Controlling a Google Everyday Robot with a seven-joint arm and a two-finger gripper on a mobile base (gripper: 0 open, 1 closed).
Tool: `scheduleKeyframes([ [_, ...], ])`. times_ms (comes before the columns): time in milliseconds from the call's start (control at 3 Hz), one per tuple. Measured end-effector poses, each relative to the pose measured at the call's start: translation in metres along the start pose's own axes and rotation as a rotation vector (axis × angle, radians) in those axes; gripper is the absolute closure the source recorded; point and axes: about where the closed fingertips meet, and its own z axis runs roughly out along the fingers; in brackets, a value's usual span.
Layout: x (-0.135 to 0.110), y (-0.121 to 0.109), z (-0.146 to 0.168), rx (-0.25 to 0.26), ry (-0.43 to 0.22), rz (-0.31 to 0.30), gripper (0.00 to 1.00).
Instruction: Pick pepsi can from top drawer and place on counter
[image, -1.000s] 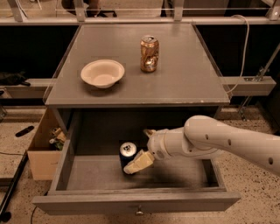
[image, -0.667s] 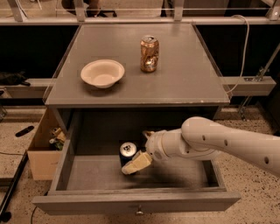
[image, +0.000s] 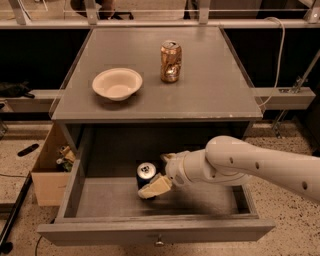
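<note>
The top drawer (image: 100, 231) is pulled open below the counter (image: 215, 85). The pepsi can (image: 145, 173), dark blue with a silver top, stands upright inside the drawer towards its front. My gripper (image: 154, 175) reaches into the drawer from the right. It is open, with one cream finger (image: 156, 187) in front of the can's base and the other just behind and to the right of the can. The can stands on the drawer floor.
A white bowl (image: 117, 84) and a dented gold-brown can (image: 170, 61) stand on the counter. An open cardboard box (image: 47, 175) with clutter sits on the floor left of the cabinet. A white rail with a cable runs to the right.
My gripper has shifted slightly left, closer around the pepsi can. The can has not moved.
</note>
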Motion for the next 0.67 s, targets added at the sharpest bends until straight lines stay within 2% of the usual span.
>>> scheduleKeyframes([
  [333,0.0,0.0,0.0,0.0,0.0,0.0,0.28],
  [667,0.0,0.0,0.0,0.0,0.0,0.0,0.52],
])
